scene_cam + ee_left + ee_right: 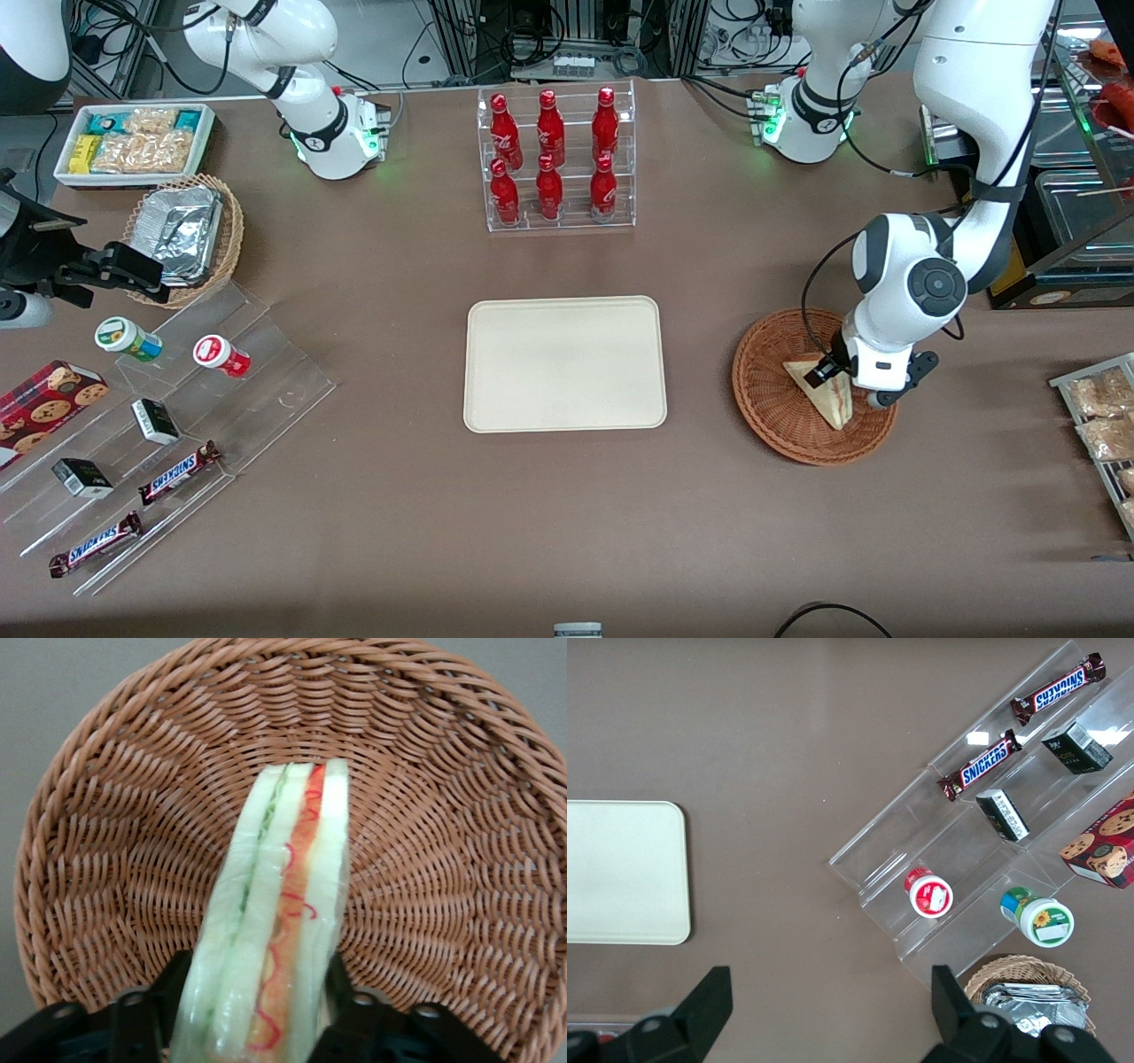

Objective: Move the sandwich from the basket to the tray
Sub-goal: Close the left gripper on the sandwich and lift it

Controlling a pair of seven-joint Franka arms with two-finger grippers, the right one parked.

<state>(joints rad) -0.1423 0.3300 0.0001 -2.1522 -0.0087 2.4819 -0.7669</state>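
We find the tray [565, 363] bare at mid-table, well apart from the basket [771, 399], which sits toward the working arm's end. The arm's last link covers part of the basket's rim in the front view. We see the sandwich [270, 930] standing on edge in the basket, its lower end cut off at the wrist picture's border. The gripper [828, 370] is low in the basket, one finger [155, 1010] on each side of the sandwich and pressed against the wrap, grasping it.
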